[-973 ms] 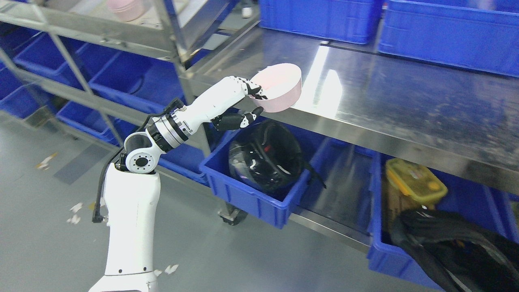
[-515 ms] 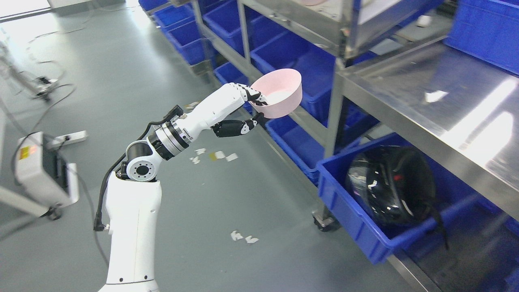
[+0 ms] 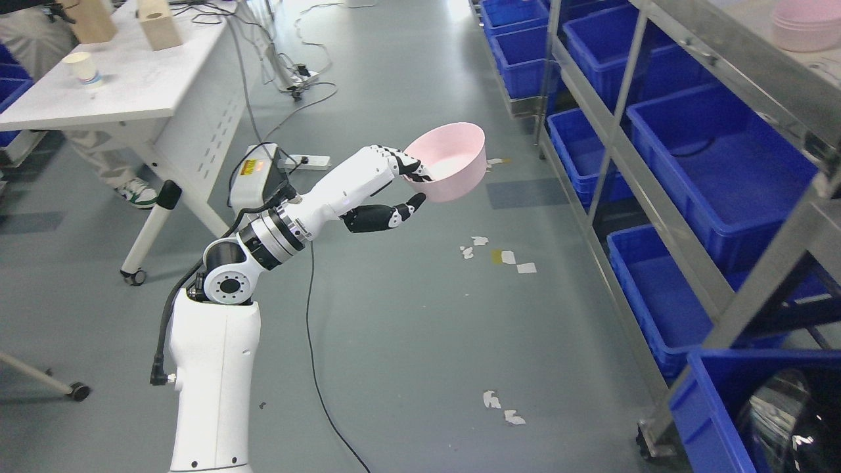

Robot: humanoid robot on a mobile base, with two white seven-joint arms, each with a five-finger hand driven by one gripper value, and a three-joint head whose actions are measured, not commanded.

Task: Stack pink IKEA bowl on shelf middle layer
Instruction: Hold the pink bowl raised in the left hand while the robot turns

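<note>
Over a grey workshop floor beside a steel shelf, the left robot hand grips a round pink plastic bowl.

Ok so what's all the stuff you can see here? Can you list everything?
bowl: one, pink, held up over the floor in the left hand
stacked bowls: count unclear, pink, on the shelf at top right
shelf: one, metal, along the right side
bins: several, blue, in the shelf
helmet: one, black, in the bottom right bin
table: one, white, top left
cup: one, white, on the table
wooden blocks: two, tan, on the table
power strip: one, white, on the floor
paper scraps: several, white, on the floor
person's shoe: one, white and green, under the table
left hand: one, white and black, gripping the bowl's rim
</note>
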